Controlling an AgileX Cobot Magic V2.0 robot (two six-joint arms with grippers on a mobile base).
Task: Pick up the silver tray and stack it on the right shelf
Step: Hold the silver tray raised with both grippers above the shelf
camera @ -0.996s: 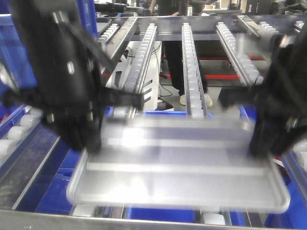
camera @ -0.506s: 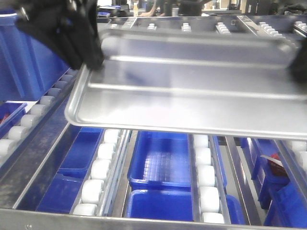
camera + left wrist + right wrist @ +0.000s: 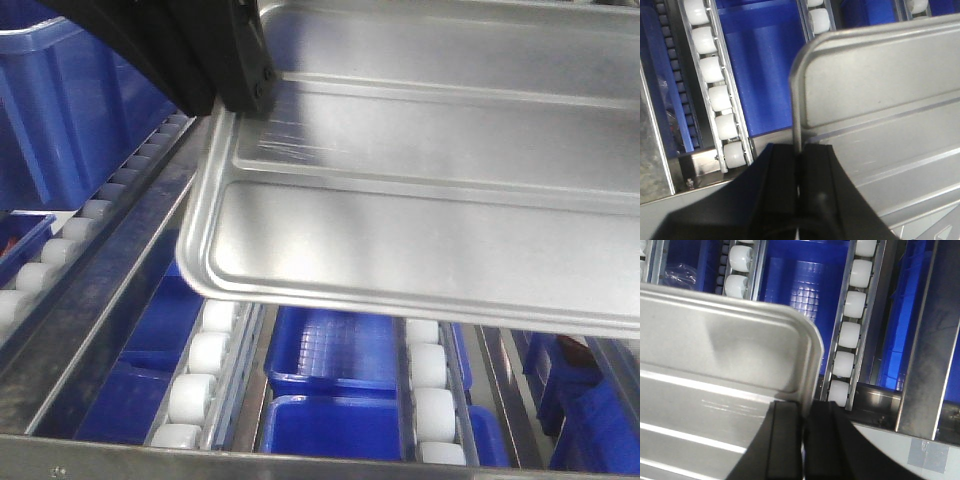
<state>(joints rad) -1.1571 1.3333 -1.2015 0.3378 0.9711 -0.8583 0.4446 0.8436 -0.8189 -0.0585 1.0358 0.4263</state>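
Blue bins (image 3: 335, 350) sat beneath the shelf (image 3: 120, 455) and showed between its rails of white rollers (image 3: 195, 375). Above those rails hung the tray (image 3: 420, 200), its near edge clear of the rollers and its two ribs running across the front view; whether its far edge touched anything could not be told. The left end effector (image 3: 799, 152) was clamped on the tray's left rim, one finger on either side. The right end effector (image 3: 805, 410) pinched the opposite rim, near a rounded corner, likewise.
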